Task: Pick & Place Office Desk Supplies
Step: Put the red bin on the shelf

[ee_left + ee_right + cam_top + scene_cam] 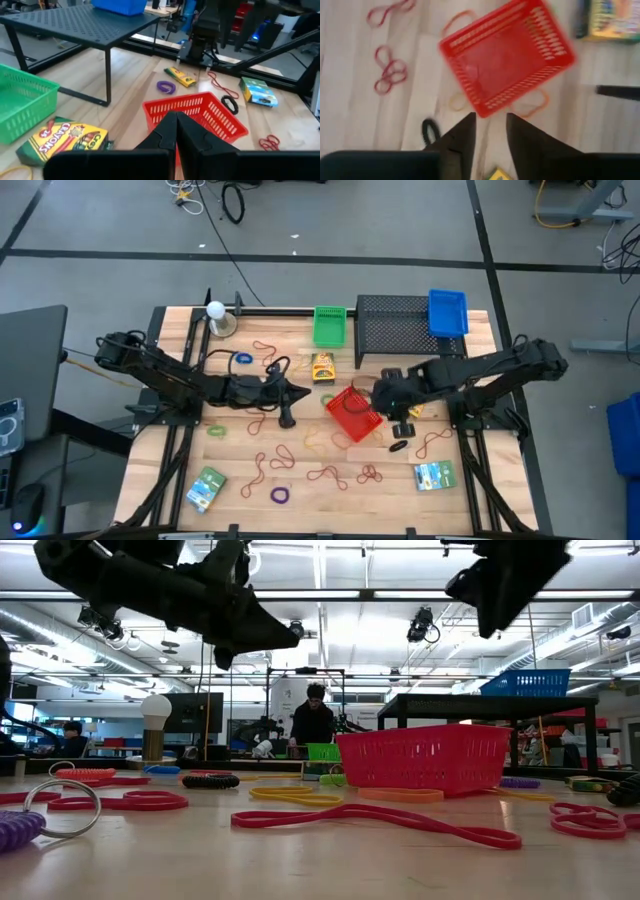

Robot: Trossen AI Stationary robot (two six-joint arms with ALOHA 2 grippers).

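Observation:
A red basket [352,413] sits on the table's middle, its base flat on the wood, also seen in the low view [423,759]. My left gripper [298,391] hovers left of it, shut and empty [175,134]. My right gripper [385,393] hangs above the basket's right side, open and empty [490,127], looking down on the red basket [507,57]. A yellow crayon box [322,367] lies beyond the basket. Green-blue packets [206,488] [434,475] lie near the front edge. Red, orange and purple rubber bands [325,475] are scattered around. A black ring [427,131] lies near my right gripper.
A green basket [329,325], a black mesh shelf [400,330] carrying a blue basket [447,312], and a white ball on a metal base [215,311] line the far edge. A small yellow crayon pack [181,76] lies near the right arm. People sit in the room behind [314,720].

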